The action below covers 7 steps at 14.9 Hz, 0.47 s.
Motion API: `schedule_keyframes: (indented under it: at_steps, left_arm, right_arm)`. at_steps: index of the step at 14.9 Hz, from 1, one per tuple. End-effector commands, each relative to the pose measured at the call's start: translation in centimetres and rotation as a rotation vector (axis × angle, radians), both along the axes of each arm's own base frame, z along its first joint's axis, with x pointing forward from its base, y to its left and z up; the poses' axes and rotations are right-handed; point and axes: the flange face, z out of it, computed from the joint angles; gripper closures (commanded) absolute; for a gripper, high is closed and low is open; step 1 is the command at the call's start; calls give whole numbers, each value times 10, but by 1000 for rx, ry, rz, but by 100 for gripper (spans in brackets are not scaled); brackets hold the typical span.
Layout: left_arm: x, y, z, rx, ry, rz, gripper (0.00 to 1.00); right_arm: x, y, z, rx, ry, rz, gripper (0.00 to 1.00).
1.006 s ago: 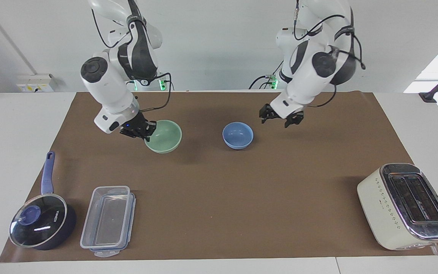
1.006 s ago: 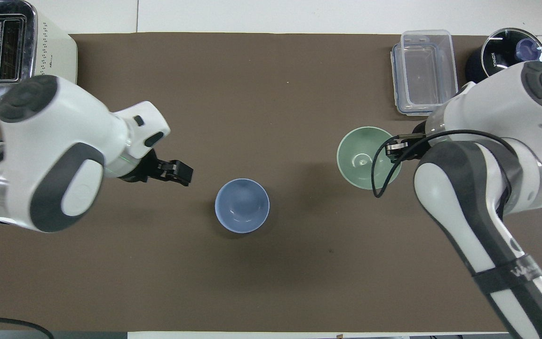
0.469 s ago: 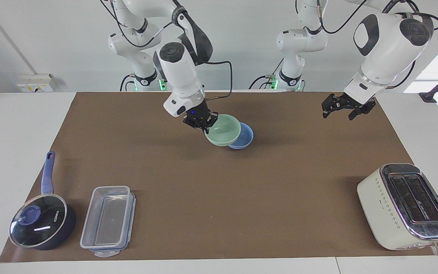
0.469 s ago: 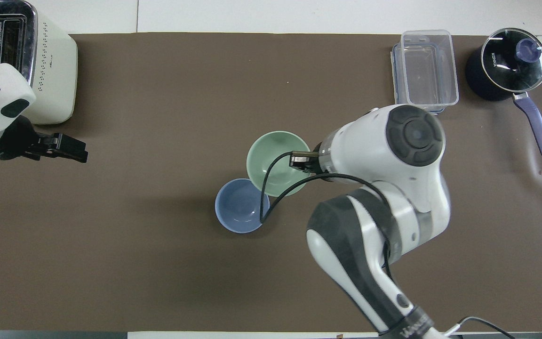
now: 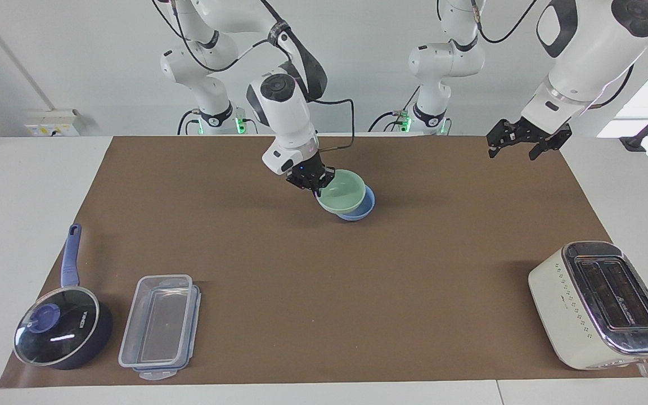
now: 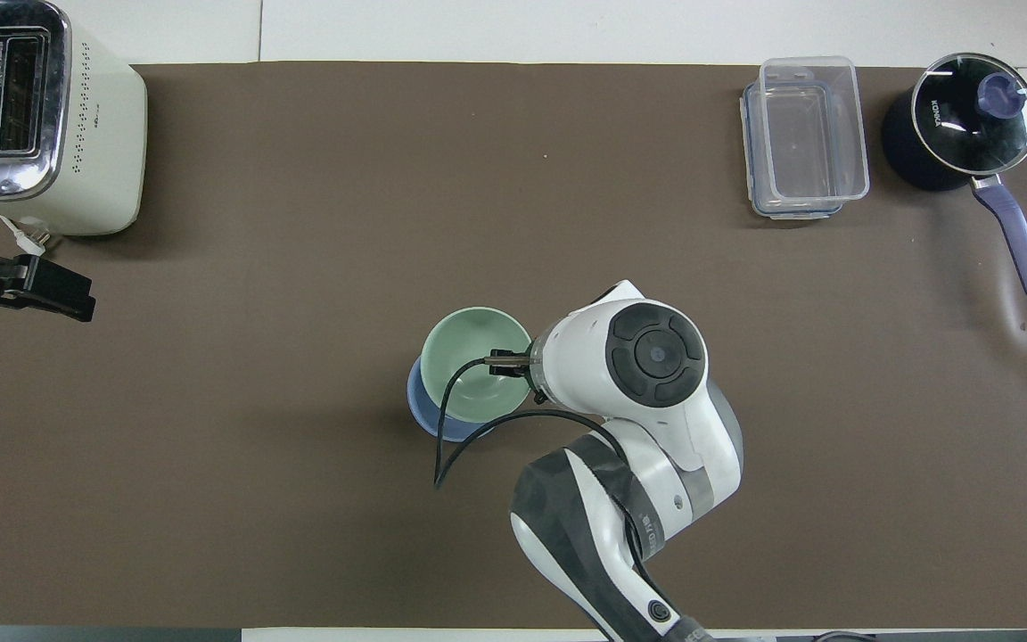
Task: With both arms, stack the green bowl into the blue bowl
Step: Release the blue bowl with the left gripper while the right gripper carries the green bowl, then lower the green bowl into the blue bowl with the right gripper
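Facing view — right gripper (image 5: pixel 314 181) clamps rim of green bowl (image 5: pixel 342 192), held over blue bowl (image 5: pixel 361 209) at mat centre; left gripper (image 5: pixel 527 140) raised, fingers spread, empty. Overhead view — green bowl (image 6: pixel 469 367) covers most of blue bowl (image 6: pixel 424 415); left gripper (image 6: pixel 41 290) beside toaster (image 6: pixel 41 125).

Right gripper (image 5: pixel 316 181) is low at mid-table, fingers clamped; left gripper (image 5: pixel 522 143) hangs raised, fingers spread, waiting.

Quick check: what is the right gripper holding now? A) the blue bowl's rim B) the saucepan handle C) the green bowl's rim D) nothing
C: the right gripper is shut on the rim of the green bowl, carried over the blue bowl.
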Motion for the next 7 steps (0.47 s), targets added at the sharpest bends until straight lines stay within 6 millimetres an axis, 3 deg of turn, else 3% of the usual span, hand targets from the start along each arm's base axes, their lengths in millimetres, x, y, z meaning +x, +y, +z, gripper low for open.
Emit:
schedule_keyframes:
  at_steps: [1, 7]
  left_arm:
    - [-10, 1, -5, 23, 12, 4, 0]
    - [-2, 4, -10, -36, -25, 24, 0]
  right_arm:
    - [-6, 12, -7, 18, 8, 3, 100]
    - [-18, 11, -14, 5, 25, 12, 100]
